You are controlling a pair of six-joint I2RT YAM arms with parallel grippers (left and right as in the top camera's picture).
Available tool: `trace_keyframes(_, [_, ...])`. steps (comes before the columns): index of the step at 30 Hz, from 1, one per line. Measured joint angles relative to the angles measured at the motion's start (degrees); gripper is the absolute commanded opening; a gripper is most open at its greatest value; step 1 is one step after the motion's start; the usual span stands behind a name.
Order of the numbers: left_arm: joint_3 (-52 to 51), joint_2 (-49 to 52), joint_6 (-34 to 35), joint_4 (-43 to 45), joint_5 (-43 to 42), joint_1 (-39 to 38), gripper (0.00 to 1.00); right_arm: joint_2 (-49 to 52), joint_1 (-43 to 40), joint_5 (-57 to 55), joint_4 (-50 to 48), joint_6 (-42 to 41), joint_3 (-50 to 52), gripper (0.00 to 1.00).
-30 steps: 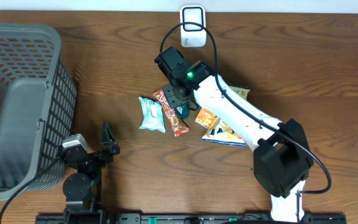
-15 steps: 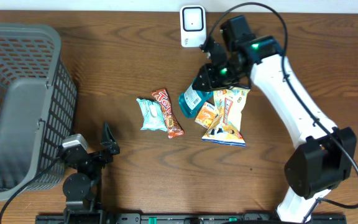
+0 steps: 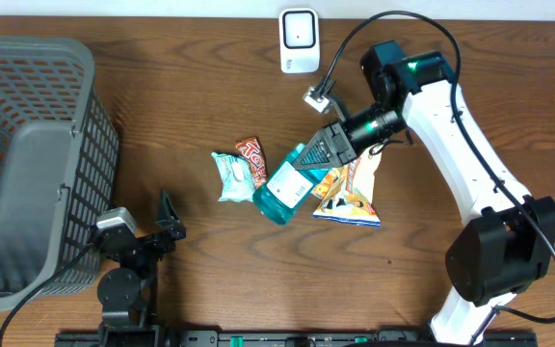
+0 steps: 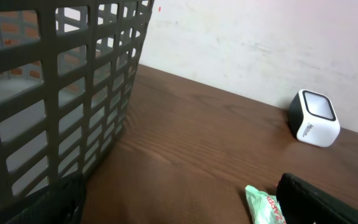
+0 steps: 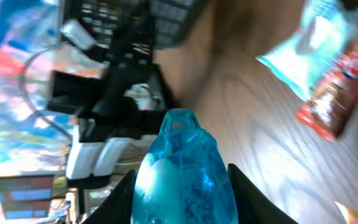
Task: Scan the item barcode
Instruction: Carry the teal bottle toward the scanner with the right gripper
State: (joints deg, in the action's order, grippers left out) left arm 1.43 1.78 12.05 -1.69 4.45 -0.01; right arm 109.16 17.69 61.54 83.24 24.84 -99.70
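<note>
The right fingers [image 3: 318, 152] were clamped on one end of the blue bottle [image 3: 282, 183], holding it over the snack packets [image 3: 234, 178] in the middle of the tabletop [image 3: 181, 106]. From the right wrist view it seemed to be lifted, not resting. Its long axis ran from the fingers out toward the front-left, so the free end pointed away from the scanner [image 3: 299, 40]. The scanner stood at the back edge, well apart from the bottle. The bottle's barcode could be made out. The next move likely turned on swinging the bottle back and facing its label to the scanner's window — work for the right arm, much the nearer. The left fingers [image 4: 316, 202] stood apart, idle beside the basket [image 3: 104, 145].
</note>
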Motion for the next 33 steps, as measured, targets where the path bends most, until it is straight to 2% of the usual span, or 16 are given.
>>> trace_keyframes(8, [0.00, 0.00, 0.00, 0.00, 0.00, 0.00, 0.98, 0.00, 0.00, 5.42, 0.55, 3.82, 0.00, 0.10])
trace_keyframes(17, [0.00, 0.00, 0.00, -0.02, 0.00, 0.00, 0.98, 0.00, 0.00, 0.35, -3.65, 3.74, 0.00, 0.13])
trace_keyframes(22, [0.00, 0.00, 0.00, -0.02, 0.00, 0.00, 0.98, 0.00, 0.00, -6.73, -11.13, -2.23, 0.00, 0.11])
trace_keyframes(28, [0.00, 0.00, 0.00, 0.00, 0.00, 0.00, 0.98, 0.00, 0.00, -21.38, -19.71, -14.97, 0.00, 0.15])
trace_keyframes(33, [0.00, 0.00, 0.00, -0.02, -0.02, 0.00, 0.98, 0.00, 0.07, -30.80, -25.29, -21.03, 0.00, 0.16])
